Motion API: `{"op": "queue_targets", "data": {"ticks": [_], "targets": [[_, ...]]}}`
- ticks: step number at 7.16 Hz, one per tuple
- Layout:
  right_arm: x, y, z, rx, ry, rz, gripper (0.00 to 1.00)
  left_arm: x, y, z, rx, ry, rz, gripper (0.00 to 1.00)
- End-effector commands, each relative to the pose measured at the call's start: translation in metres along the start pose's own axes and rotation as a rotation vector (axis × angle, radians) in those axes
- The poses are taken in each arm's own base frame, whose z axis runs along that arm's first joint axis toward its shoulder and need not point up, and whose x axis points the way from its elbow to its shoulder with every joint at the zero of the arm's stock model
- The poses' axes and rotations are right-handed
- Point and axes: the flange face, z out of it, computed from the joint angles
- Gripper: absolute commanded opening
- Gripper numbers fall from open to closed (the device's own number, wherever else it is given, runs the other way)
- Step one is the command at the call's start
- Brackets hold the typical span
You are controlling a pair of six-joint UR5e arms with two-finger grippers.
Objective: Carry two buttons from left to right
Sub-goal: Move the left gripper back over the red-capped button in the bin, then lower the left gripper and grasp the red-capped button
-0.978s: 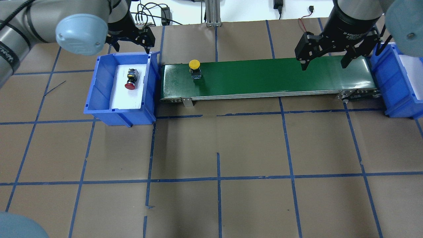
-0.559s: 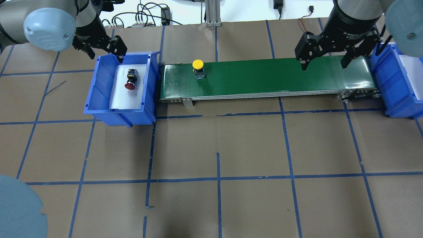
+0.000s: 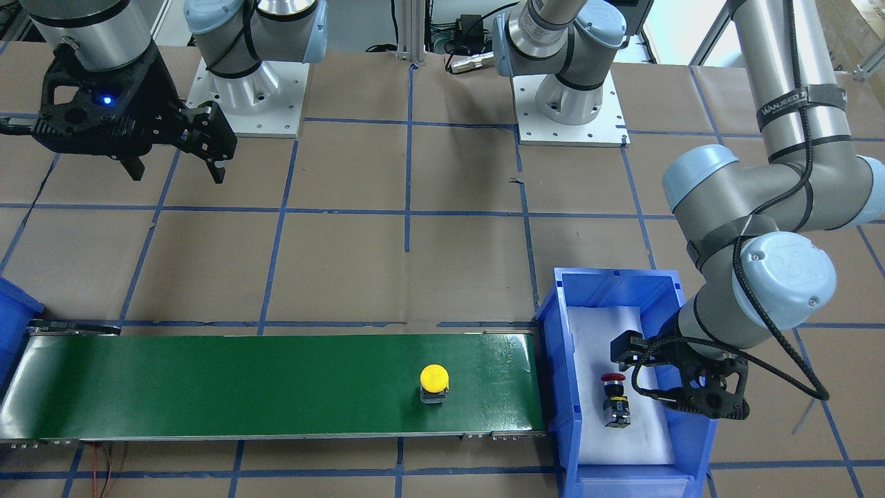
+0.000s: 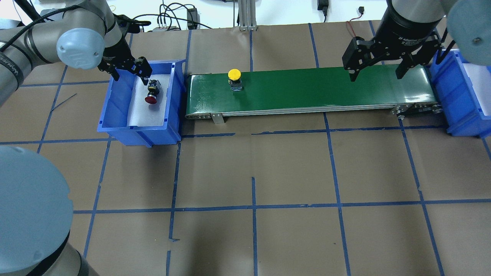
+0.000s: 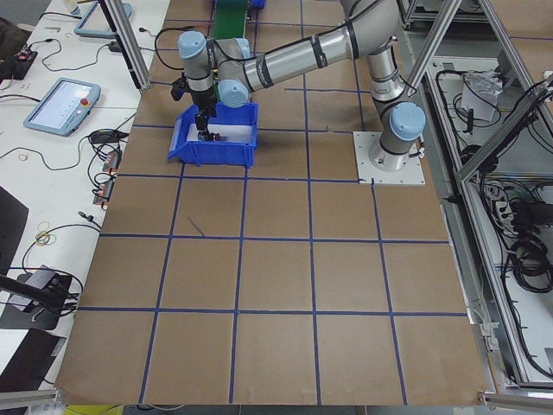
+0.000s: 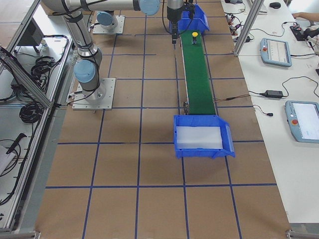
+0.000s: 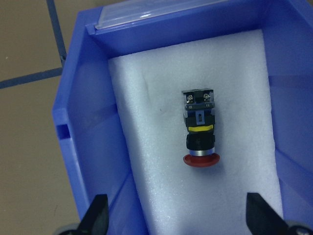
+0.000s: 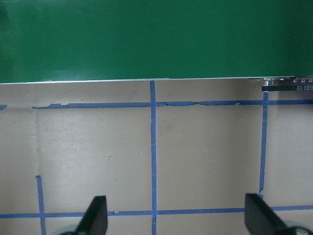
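The left gripper point(image 7: 176, 219), spread wide and empty, hangs over the left bin point(image 7: 83, 147). The red button point(image 7: 199, 131) lies on the white foam point(image 7: 146, 171) just ahead of the gap between the fingers. Its long axis runs along the bin, cap toward the robot, so the jaws stand across its body. Their height above it is hard to judge. The bin's walls flank them closely. The yellow button point(image 4: 234, 78) stands upright on the green belt point(image 4: 326, 88), well short of the right gripper point(image 4: 376, 76), likewise spread and empty.
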Motion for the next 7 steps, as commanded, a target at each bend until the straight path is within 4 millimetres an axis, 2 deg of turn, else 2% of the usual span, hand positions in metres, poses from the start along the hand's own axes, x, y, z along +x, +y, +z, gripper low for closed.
{"op": "queue_targets", "data": {"ticks": [1, 3, 7], "targets": [[0.000, 0.000, 0.000, 0.000, 0.000, 0.000, 1.00, 0.002, -0.010, 0.012, 0.014, 0.043, -0.035, 0.88], [0.000, 0.000, 0.000, 0.000, 0.000, 0.000, 1.00, 0.002, -0.012, 0.012, 0.026, 0.041, -0.057, 0.66], [-0.001, 0.000, 0.000, 0.000, 0.000, -0.002, 1.00, 0.009, -0.013, 0.040, -0.002, 0.099, -0.095, 0.66]]}}
